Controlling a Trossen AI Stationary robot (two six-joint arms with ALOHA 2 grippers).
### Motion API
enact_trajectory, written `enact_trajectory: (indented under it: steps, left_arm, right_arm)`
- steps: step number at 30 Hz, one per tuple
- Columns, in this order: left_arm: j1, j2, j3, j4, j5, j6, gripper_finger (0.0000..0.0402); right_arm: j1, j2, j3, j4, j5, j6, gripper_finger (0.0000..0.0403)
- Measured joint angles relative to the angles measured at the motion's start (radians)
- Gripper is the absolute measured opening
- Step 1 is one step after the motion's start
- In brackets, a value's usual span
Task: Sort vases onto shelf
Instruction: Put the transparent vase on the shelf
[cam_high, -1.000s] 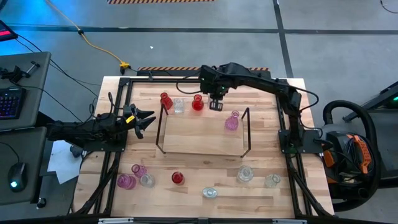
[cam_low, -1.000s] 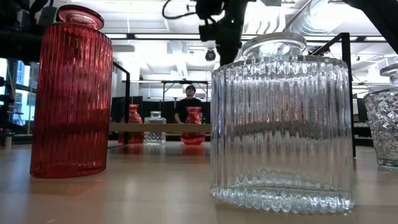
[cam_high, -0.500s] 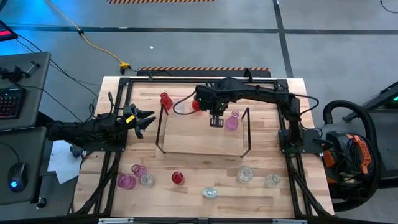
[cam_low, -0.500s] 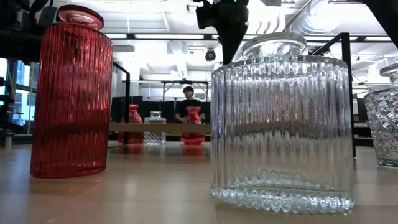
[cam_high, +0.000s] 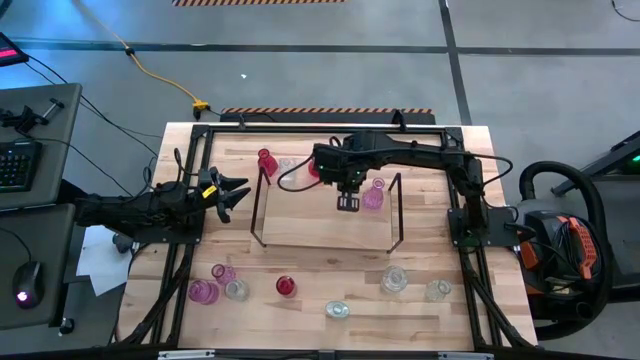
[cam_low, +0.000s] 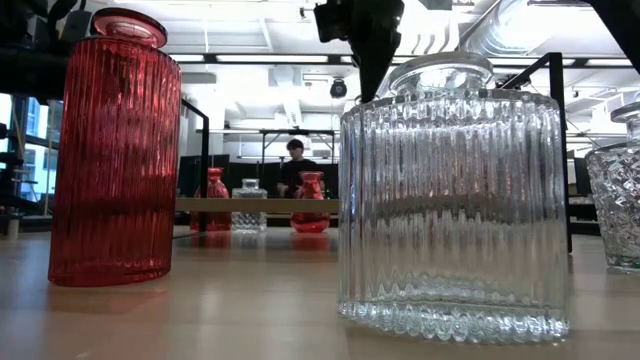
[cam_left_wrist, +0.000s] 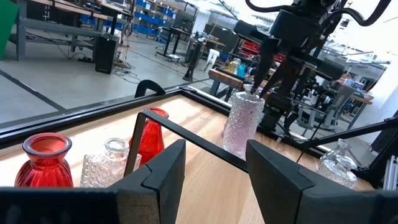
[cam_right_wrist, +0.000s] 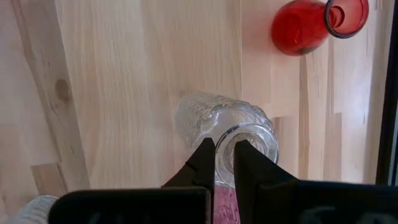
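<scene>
Presently: right gripper (cam_high: 347, 203) above shelf (cam_high: 325, 243), fingers pinched together, holding a clear vase by its rim; pink vase (cam_high: 372, 196) just beside; left gripper (cam_high: 236, 193) parted, idle.

Bench top (cam_high: 420, 300): light wood planks, visible grain and a knot, smooth satin finish. Tall red vase (cam_low: 115, 150) near front edge: ribbed glass, glossy, translucent. Wide clear vase (cam_low: 455, 195) next to it: ribbed glass, glossy, bright highlights. Shelf (cam_high: 325, 215): thin matt black wire ends, pale wood board base. Pink vase (cam_left_wrist: 242, 121) on shelf: textured glass, frosted-looking surface. Clear vase (cam_right_wrist: 227, 127) and round red vase (cam_right_wrist: 305, 28) at the bench's back edge: shiny glass, the clear one patterned. Right gripper (cam_right_wrist: 222, 165) fingers: matt black, plastic-looking. Left gripper (cam_left_wrist: 214, 180) fingers: same matt dark finish.
</scene>
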Motion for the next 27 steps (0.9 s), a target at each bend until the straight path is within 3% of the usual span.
enact_trajectory:
  steps: [16,27]
  left_arm:
    - [0.000,0.000,0.000,0.000,0.000,0.000,0.0158]
    - [0.000,0.000,0.000,0.000,0.000,0.000,0.0158]
  right_arm:
    - [0.000,0.013,-0.001,0.029,-0.022,-0.007,0.0007]
    - [0.006,0.029,-0.001,0.144,-0.077,-0.070,0.0007]
